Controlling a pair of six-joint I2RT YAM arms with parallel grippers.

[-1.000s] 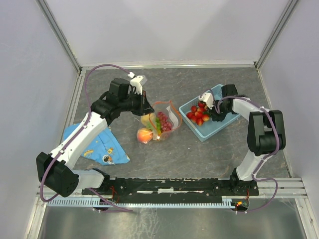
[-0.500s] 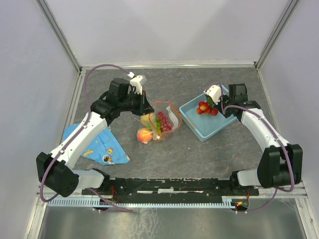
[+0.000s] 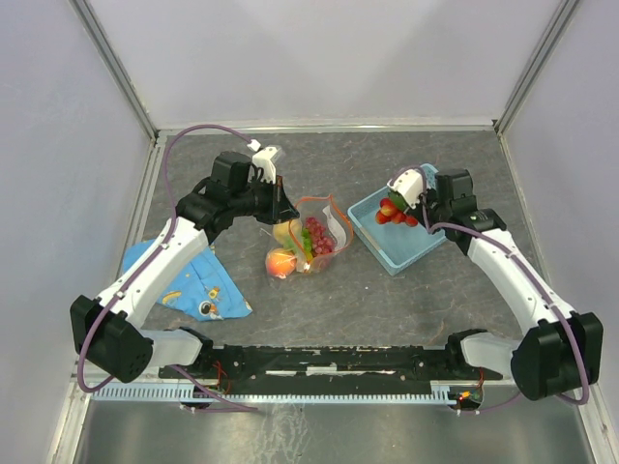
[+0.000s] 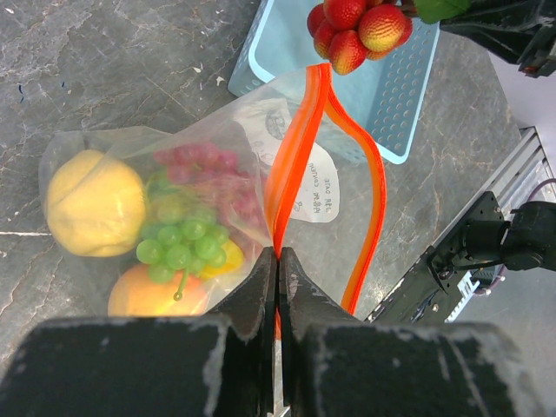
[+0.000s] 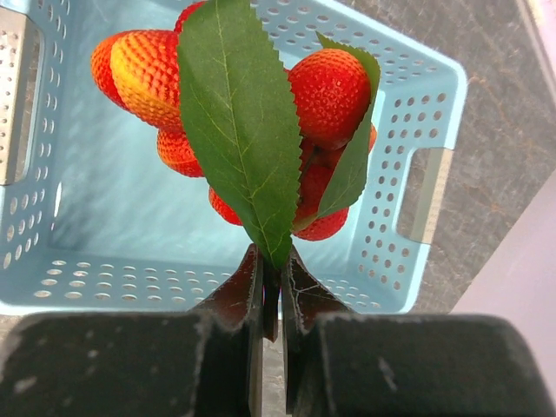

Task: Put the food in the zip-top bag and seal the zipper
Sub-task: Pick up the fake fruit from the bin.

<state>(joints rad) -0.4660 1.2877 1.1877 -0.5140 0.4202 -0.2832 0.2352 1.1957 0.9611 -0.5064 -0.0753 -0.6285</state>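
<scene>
**Right gripper** (image 5: 271, 259): fingers pressed together on the green leaf (image 5: 236, 122) of the strawberries (image 5: 326, 82). The red cluster is held hanging above the light-blue basket (image 5: 113, 239), clear of its floor.

**Left gripper** (image 4: 278, 261): fingers pinched on the orange-red zipper (image 4: 297, 139). One lip of the zip-top bag (image 4: 304, 187) is held raised, and the mouth is drawn into a narrow open loop.

**Bag contents**, seen through the plastic: lemon (image 4: 94, 201), peach (image 4: 155, 297), green grapes (image 4: 178, 245), purple grapes (image 4: 208, 167). The bag's body is laid on the table (image 4: 104, 61).

**Governing relation:** the mouth lies to the left of the strawberries, just beside the basket's near-left corner. Its long axis runs from the left gripper toward the basket. Entry along that axis is judged necessary, since the gap across is slim. The carry falls to the right arm, the left being occupied.
</scene>
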